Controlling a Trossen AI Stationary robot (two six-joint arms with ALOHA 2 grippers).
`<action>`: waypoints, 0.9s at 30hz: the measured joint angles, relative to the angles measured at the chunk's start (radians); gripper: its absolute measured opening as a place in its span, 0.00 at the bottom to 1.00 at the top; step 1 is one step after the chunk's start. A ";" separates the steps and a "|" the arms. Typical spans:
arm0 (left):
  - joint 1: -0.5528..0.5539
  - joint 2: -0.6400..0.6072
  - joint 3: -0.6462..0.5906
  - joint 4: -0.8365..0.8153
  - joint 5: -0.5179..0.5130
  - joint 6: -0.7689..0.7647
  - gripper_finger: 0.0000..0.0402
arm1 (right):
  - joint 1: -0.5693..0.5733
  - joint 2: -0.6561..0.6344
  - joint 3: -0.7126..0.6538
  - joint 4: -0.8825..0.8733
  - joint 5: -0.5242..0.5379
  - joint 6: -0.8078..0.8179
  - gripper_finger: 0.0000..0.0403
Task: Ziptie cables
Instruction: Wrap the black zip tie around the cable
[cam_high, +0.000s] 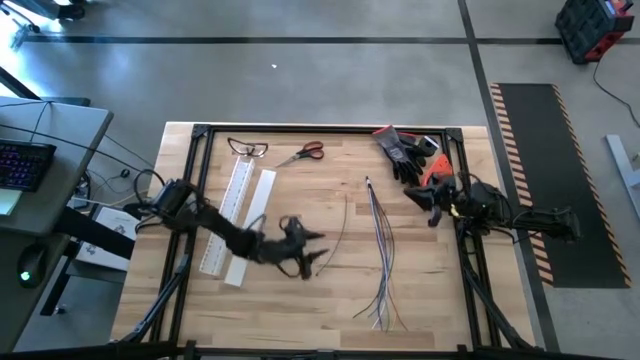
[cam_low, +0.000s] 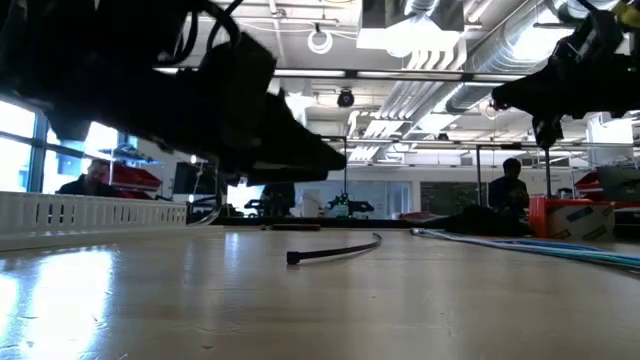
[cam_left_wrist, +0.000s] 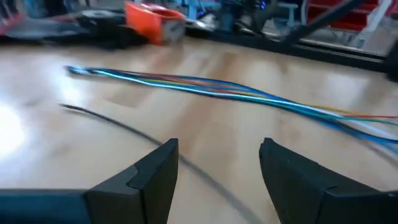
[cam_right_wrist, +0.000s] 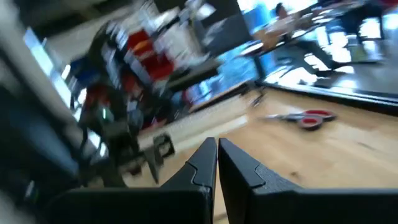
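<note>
The cables (cam_high: 380, 250), a bundle of thin grey, blue and coloured wires, lie flat along the table right of centre; they also show in the left wrist view (cam_left_wrist: 217, 87). A thin dark zip tie (cam_high: 340, 228) lies curved on the wood just left of them. My left gripper (cam_high: 322, 250) hovers open over the near end of the zip tie (cam_left_wrist: 118, 127), which runs on under the gap between its fingers (cam_left_wrist: 217, 171). My right gripper (cam_high: 425, 203) waits shut (cam_right_wrist: 216, 155) at the table's right side, above the wood.
A white slotted bar and a plain white strip lie under my left arm. Safety glasses (cam_high: 247, 148) and red-handled scissors (cam_high: 305, 152) lie at the far edge. Dark gloves (cam_high: 405, 150) and an orange object (cam_high: 435, 170) sit at the far right.
</note>
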 joint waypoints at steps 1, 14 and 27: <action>0.022 0.000 -0.032 0.059 0.017 0.022 0.50 | 0.000 0.000 0.000 0.012 0.039 0.027 0.00; 0.106 -0.001 -0.253 0.436 0.035 0.011 0.50 | 0.000 0.105 0.000 0.152 -0.006 0.068 0.00; -0.089 -0.001 -0.184 0.476 -0.358 0.016 0.50 | 0.147 0.597 0.066 0.454 -0.420 -0.142 0.00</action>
